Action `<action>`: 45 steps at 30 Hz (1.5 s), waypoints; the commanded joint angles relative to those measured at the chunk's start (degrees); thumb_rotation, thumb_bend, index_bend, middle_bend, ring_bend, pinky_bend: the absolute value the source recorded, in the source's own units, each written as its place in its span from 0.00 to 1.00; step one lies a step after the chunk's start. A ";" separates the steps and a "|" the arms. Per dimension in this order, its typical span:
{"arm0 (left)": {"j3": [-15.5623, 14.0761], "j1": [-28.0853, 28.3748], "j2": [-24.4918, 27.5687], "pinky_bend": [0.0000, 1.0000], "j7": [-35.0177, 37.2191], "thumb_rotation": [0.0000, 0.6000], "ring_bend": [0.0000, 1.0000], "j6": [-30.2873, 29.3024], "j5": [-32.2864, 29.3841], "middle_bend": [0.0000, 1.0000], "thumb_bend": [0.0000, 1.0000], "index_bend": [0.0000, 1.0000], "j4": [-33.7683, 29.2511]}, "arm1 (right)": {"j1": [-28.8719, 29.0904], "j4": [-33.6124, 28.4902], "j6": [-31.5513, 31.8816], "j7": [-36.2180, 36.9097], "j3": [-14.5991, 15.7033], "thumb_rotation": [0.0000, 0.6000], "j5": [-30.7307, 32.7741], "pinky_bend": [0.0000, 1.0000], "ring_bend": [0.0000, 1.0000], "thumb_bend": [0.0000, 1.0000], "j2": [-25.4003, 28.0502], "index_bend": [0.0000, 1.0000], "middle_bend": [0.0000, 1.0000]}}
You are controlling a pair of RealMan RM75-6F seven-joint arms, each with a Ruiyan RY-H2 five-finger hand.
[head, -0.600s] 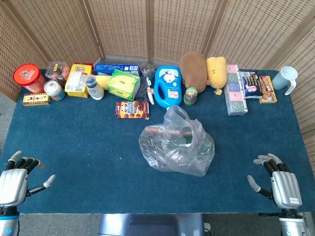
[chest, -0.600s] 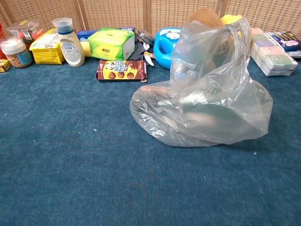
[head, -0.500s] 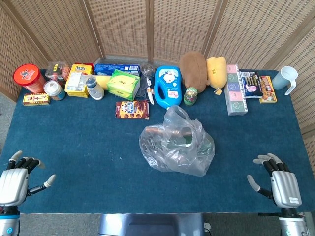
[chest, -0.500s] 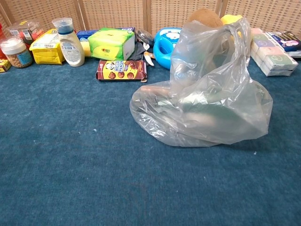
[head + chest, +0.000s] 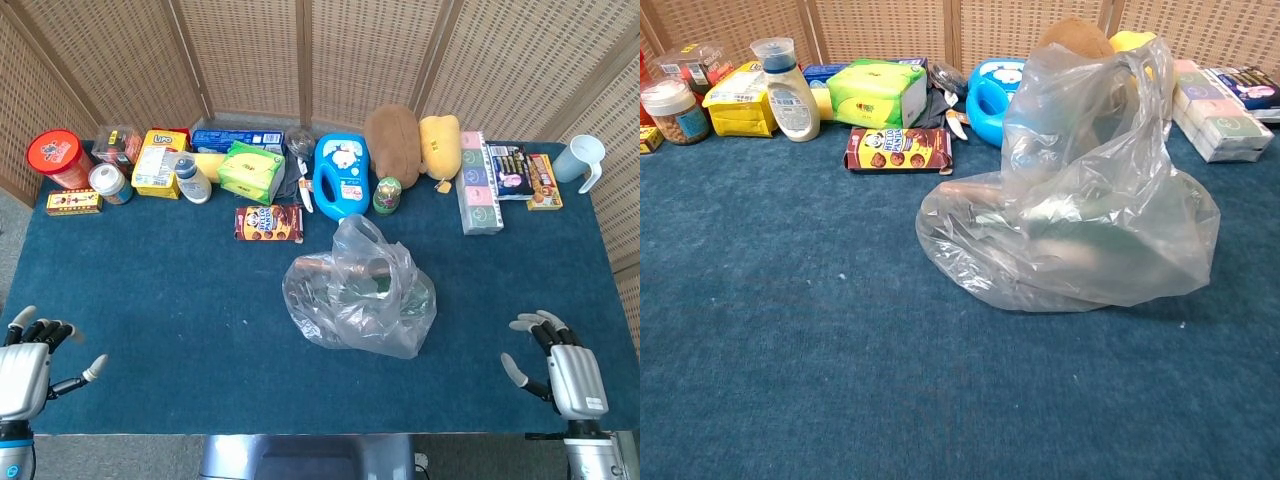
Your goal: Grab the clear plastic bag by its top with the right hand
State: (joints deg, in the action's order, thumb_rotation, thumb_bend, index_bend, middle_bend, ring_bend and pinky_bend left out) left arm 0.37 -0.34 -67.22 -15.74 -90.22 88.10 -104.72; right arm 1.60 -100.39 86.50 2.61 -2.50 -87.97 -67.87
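The clear plastic bag (image 5: 362, 294) sits in the middle of the blue table, its crumpled top standing upright at the far side; the chest view shows the bag (image 5: 1080, 200) with dim items inside. My right hand (image 5: 558, 368) hovers at the table's near right edge, fingers apart, holding nothing, well to the right of the bag. At the near left edge my left hand (image 5: 28, 365) is also spread and empty. Neither hand shows in the chest view.
Along the back stand a red tub (image 5: 58, 158), yellow box (image 5: 160, 161), green tissue pack (image 5: 251, 170), blue jug (image 5: 340, 176), plush toys (image 5: 395, 138) and a white mug (image 5: 582, 160). A cookie box (image 5: 268, 222) lies just behind the bag.
My left hand has slipped slightly left toward the table edge. The right hand has shifted slightly left and the bag looks unmoved.
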 commanded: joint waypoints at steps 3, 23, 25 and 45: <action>-0.10 -0.02 0.27 0.10 -0.28 0.02 0.31 -0.01 0.27 0.43 0.17 0.47 -0.51 | 0.67 -0.64 -1.53 6.48 0.34 0.09 -0.36 0.20 0.19 0.35 0.99 0.27 0.28; 0.01 0.19 0.49 0.10 -2.58 0.02 0.31 0.55 0.03 0.43 0.17 0.47 -2.26 | 11.08 3.90 -15.68 41.57 -2.85 0.08 0.65 0.28 0.20 0.33 2.65 0.21 0.26; 0.12 0.38 0.45 0.10 -3.00 0.02 0.31 0.93 -0.33 0.43 0.17 0.47 -2.44 | 12.21 4.71 -17.04 42.03 -3.11 0.09 0.88 0.28 0.20 0.33 2.28 0.21 0.26; 1.16 2.41 -0.60 0.10 -4.11 0.02 0.31 4.38 -3.64 0.43 0.17 0.47 -1.85 | 22.47 6.64 -27.47 36.57 -6.06 0.09 3.45 0.26 0.20 0.33 -0.59 0.22 0.26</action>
State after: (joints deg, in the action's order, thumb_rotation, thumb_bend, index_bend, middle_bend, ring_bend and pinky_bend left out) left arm 1.55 2.05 -67.80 -19.87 -85.87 84.49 -106.60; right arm 23.71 -93.60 59.41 39.47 -8.32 -84.78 -68.38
